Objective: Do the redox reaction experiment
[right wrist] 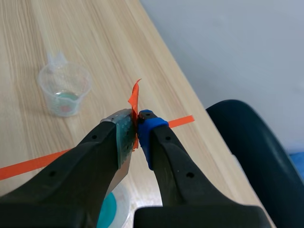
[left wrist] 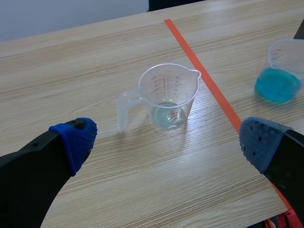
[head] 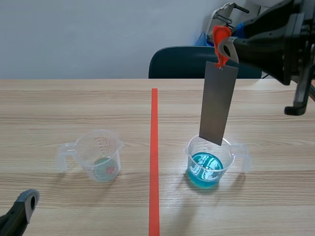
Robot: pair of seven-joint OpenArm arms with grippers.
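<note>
The right gripper [right wrist: 137, 124] is clamped on the orange tab [head: 220, 34], probably the surest hold on the metal strip [head: 218, 103], which looks stiff, light and slippery. The strip hangs over the cup of blue liquid [head: 209, 164] toward the desk's near edge. The left gripper [left wrist: 168, 141] gapes empty.

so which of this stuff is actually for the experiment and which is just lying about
For the job: metal strip, held by the right claw; cup of blue liquid below it; probably the near-empty cup.
Just about: dark chair at the back; left claw, open and idle.

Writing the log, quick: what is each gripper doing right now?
Left gripper: open, holding nothing.
Right gripper: shut on the metal strip.
</note>
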